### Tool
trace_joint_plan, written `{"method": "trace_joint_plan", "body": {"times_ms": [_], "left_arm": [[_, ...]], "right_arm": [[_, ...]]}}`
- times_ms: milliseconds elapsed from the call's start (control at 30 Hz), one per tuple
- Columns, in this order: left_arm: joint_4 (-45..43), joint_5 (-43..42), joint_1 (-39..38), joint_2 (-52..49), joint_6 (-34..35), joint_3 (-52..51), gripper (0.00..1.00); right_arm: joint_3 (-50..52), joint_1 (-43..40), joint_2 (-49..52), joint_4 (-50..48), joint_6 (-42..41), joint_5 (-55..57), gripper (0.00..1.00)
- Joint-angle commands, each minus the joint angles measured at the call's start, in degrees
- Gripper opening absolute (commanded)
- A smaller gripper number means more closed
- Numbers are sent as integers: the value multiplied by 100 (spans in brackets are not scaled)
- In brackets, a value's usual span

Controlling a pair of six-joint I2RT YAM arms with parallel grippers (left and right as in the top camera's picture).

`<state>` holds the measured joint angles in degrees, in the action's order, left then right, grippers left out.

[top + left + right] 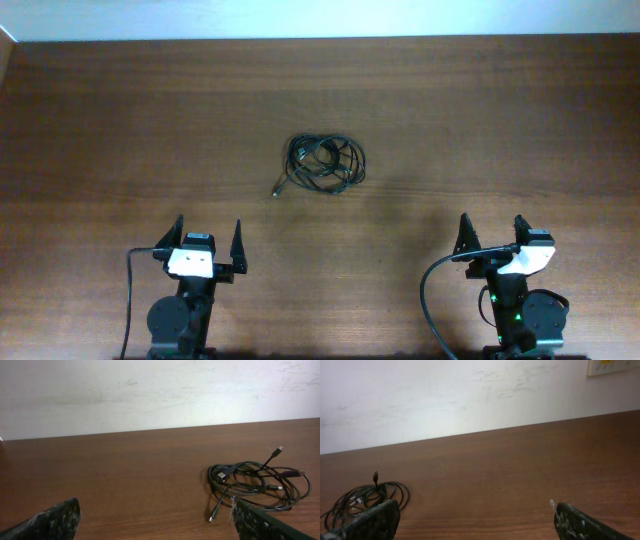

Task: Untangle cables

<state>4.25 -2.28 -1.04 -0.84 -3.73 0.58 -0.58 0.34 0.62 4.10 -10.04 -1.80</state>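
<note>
A brown wooden desk (100,120) fills the overhead view, with a pale wall (150,395) running along its far edge. Both arms sit at the near edge, the left one towards the near left corner and the right one towards the near right corner.

The left gripper (209,222) points at the far edge with its fingers spread wide apart, nothing between them. The right gripper (492,218) stands the same way, fingers wide apart and holding nothing.

The cables (325,163) lie in one tangled bunch of thin black loops near the middle of the desk, between the two arms and well beyond both, touching neither gripper. One loose end with a small plug (277,191) trails out of the bunch towards the near edge on the left arm's side. Other plugs stick out of the loops in the left wrist view.
</note>
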Motion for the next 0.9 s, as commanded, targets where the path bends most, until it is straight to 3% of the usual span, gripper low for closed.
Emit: {"method": "trace_joint_plan", "body": {"times_ms": [0,533,667,733,867], "left_arm": [[39,39,35,55,-109,-11,99],[-28,57,35,55,-109,-9,99],[-376,-420,35,52,-90,55,99],[-68,-706,35,20,350,330,99],[1368,-1274,35,-542,415,1515,99]], "right_arm": [[26,42,-42,26,61,7,98],[26,42,-42,26,61,7,98],[24,42,-42,26,61,7,98],[24,42,-42,26,61,7,98],[24,42,-42,26,61,7,98]]}}
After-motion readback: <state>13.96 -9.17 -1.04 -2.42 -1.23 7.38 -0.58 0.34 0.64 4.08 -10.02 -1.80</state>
